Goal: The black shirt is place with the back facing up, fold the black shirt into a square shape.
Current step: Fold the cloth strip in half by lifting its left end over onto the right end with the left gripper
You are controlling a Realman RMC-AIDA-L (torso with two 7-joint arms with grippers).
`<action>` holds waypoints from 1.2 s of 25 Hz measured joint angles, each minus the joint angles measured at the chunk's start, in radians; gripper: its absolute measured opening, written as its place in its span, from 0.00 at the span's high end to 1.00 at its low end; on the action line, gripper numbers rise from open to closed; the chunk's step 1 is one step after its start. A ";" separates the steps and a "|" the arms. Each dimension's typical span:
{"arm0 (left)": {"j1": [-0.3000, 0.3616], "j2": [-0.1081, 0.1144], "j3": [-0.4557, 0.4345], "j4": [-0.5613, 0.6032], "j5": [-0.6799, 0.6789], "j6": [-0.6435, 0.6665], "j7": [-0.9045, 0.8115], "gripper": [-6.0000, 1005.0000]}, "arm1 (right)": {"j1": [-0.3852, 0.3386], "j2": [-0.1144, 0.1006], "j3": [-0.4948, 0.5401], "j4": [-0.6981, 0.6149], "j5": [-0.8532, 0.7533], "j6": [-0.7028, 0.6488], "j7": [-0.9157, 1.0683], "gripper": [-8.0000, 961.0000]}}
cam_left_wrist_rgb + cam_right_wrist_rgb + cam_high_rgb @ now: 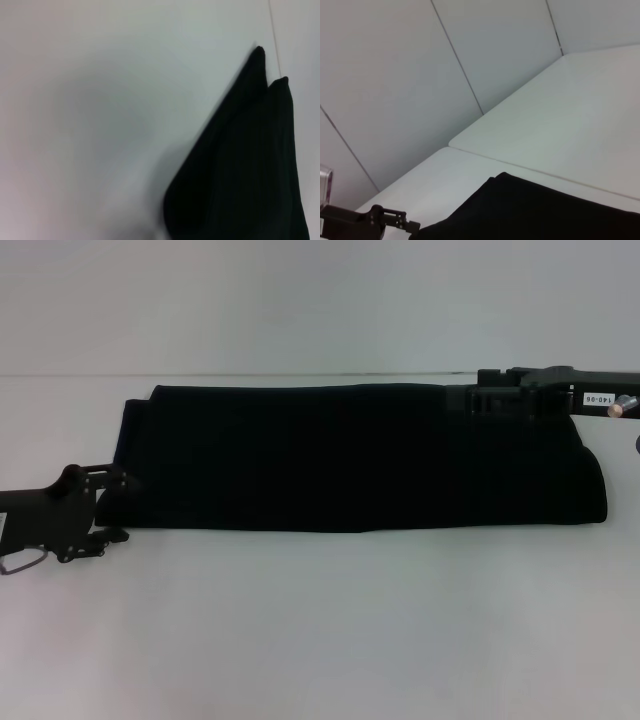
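Jaws of the left gripper (112, 508) sit at the near left corner of the black shirt (350, 455); they are open, not pinching cloth. Right gripper (480, 400) hovers high over its far right part; whether its jaws are open or shut cannot be told. Folded into a long band, it lies across the white counter (320, 630).

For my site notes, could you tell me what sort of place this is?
Probably a lab test bench: a bare white table, plain white wall panels, and only the black shirt lying between the left gripper and right gripper.

Black shirt (350, 455) folded into long band; left claw (108, 502) at its left end; right claw (487, 398) high over far right part.
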 joint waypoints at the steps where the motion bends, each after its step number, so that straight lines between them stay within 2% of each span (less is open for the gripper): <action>1: 0.002 0.000 -0.003 -0.001 0.000 -0.003 0.000 0.28 | -0.001 0.000 0.000 0.000 0.003 0.000 0.000 0.05; 30: 0.000 -0.001 -0.007 -0.042 -0.029 -0.113 0.004 0.28 | -0.003 0.001 0.000 0.000 0.005 0.012 -0.004 0.05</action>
